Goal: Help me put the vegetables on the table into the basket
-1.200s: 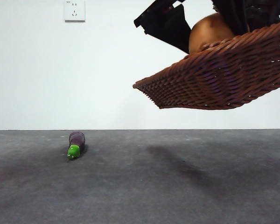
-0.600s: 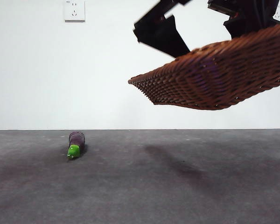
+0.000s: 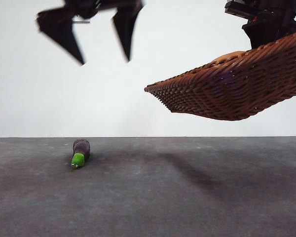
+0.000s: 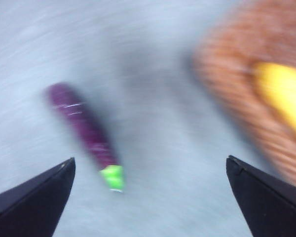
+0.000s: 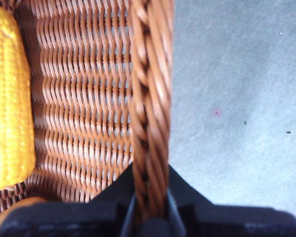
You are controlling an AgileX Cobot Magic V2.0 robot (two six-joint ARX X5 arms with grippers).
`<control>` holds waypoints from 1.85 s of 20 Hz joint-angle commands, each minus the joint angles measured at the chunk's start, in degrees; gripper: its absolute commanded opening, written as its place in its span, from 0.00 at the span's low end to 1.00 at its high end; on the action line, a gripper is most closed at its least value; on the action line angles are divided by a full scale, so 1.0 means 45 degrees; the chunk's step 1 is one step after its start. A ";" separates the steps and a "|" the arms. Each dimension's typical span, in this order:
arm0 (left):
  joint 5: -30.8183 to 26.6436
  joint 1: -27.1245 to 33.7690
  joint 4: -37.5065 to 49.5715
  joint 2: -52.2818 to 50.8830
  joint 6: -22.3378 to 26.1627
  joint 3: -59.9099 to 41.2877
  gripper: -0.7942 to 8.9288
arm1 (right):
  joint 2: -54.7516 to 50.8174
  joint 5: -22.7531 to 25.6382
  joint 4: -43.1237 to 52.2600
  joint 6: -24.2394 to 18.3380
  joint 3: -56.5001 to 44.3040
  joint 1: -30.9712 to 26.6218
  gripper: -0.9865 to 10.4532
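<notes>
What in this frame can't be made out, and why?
- Potato: front view shows only an orange-brown sliver above the basket wall.
- Corn: cut off by the right wrist picture's edge.
- Eggplant: surface smeared by motion blur in the left wrist view.
- Basket's far side: cut off by the front view's edge.

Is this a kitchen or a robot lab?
Probably a robot test room, not a kitchen: a bare white wall with one power socket, a plain grey table, and toy vegetables like the eggplant handled by black grippers.
</notes>
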 commanded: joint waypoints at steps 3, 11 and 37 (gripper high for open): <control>0.1520 0.2055 0.1030 0.1273 -0.0398 -0.0039 0.63 | -0.0063 -0.0097 0.0010 0.0238 0.0010 0.0010 0.08; 0.3002 0.3818 0.2919 0.3983 -0.1069 -0.0039 0.63 | -0.0063 -0.0097 -0.0296 0.0267 0.0010 0.0010 0.08; 0.2200 0.3784 0.3065 0.5756 -0.0117 -0.0039 0.21 | -0.0063 -0.0146 -0.0063 0.0238 0.0000 0.0019 0.08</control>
